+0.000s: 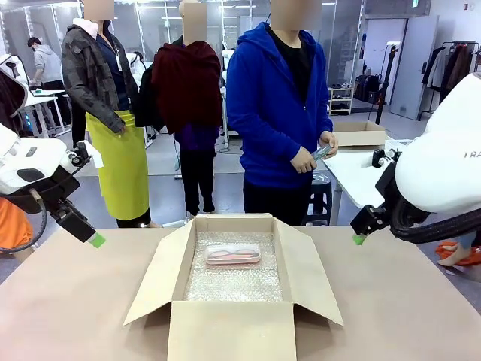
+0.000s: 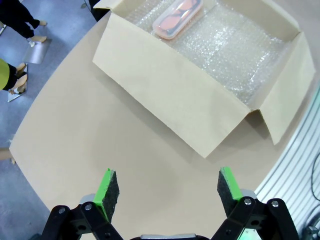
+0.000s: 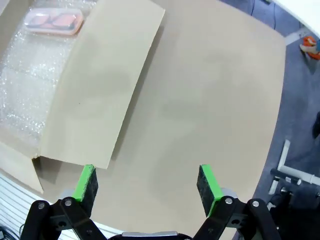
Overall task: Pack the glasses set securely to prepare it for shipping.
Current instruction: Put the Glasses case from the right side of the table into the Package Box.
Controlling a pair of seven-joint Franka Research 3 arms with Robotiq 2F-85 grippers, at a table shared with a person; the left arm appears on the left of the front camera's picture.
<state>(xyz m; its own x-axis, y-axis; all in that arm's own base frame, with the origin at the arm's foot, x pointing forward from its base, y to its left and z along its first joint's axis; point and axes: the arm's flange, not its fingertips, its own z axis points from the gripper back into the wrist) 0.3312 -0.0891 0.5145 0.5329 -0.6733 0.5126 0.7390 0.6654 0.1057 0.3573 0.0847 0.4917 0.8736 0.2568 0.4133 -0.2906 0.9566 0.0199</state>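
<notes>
Your left jaws stand wide, the green pads [image 2: 106, 192] far apart, with bare brown table [image 2: 90, 145] showing between them. They hang above the table surface, touching nothing. Ahead of those jaws and off to one side sits the open brown cardboard box [image 2: 165, 95], its near side flap folded outward toward the pads.

Inside the box, a sheet of clear bubble wrap [image 2: 235, 55] lines the floor. At the far end from your left jaws lies the clear-white rounded plastic glasses case [image 2: 177, 19], showing pink inside, flat on the wrap.

Your right jaws are just as wide, with green pads [image 3: 207, 182] spread and held above the table. The box's other side flap reaches out toward them, its corner close to one pad in the wrist view. Beyond that flap you see the bubble wrap again, and the clear-white case far ahead at the box's distant end.

From the front, the box sits between the two sets of jaws, well apart from both, all four flaps open.

Past the box, across the table from both jaws, a person in a blue hooded top [image 1: 274, 113] stands holding a small flat pale-green thing [image 1: 322, 153] in both hands. It looks like the mint green glasses case, though it is too small to be sure.
</notes>
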